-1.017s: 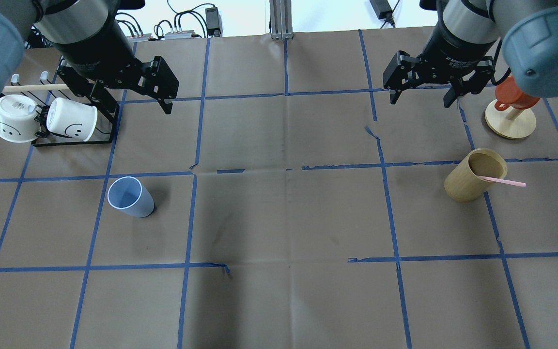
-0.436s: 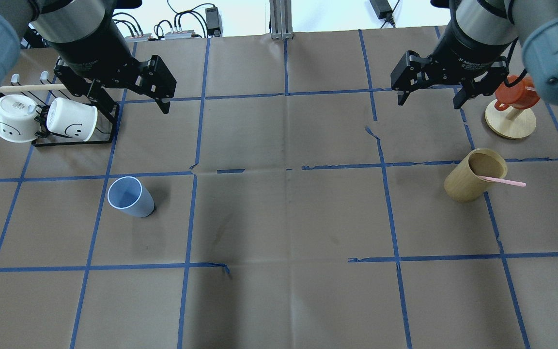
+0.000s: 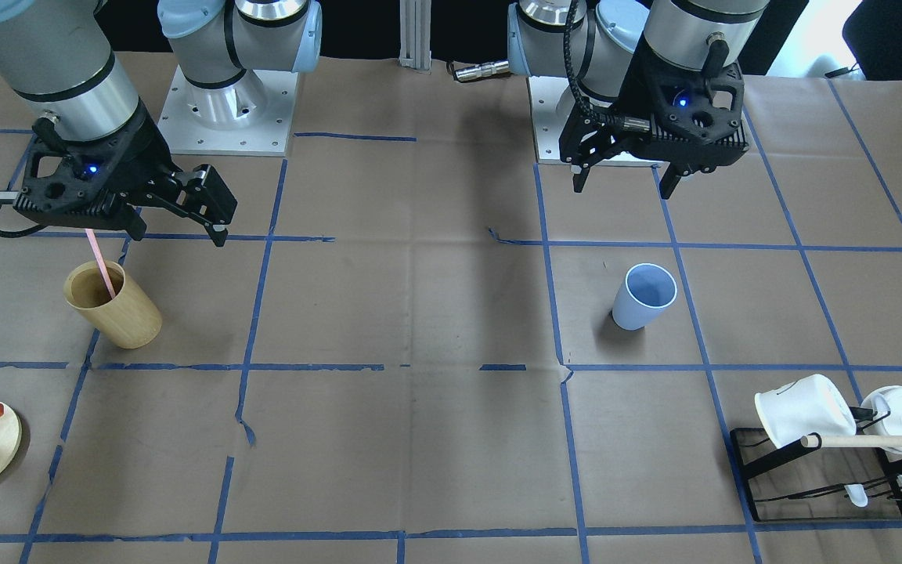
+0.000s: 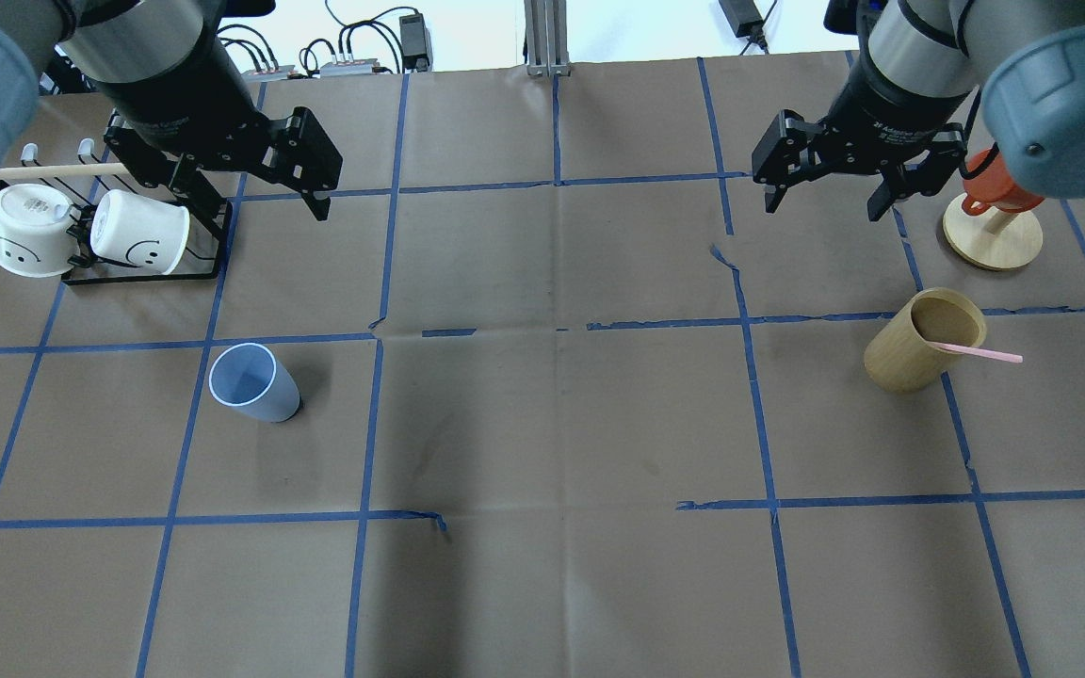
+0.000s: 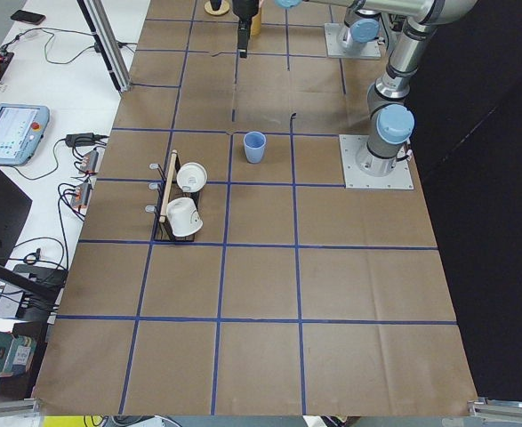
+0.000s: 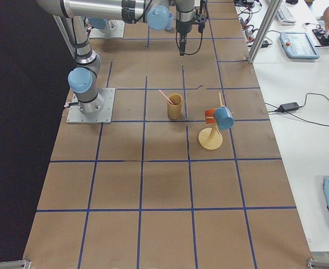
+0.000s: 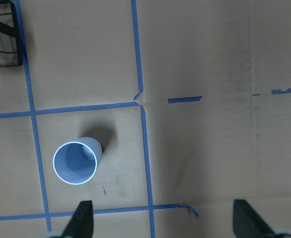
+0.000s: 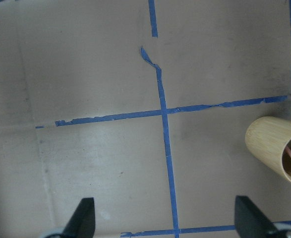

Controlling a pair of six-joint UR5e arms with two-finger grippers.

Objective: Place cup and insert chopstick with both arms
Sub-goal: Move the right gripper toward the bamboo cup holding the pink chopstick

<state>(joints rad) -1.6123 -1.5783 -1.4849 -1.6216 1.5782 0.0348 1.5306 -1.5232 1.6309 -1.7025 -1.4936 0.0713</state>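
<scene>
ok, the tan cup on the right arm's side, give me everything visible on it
The tan cup is a plain cylinder that looks like bamboo or light wood, with a darker brown inside and no handle or markings. It stands upright, mouth up, on the brown paper beside a blue tape line. A pink chopstick sits inside it, leaning on the rim with its upper end poking out past the mouth. Nothing else touches it; the right gripper is open and well clear of it.

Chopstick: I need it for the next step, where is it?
In the overhead view the pink chopstick leans inside the wooden cup on the right side, near the round wooden stand.
</scene>
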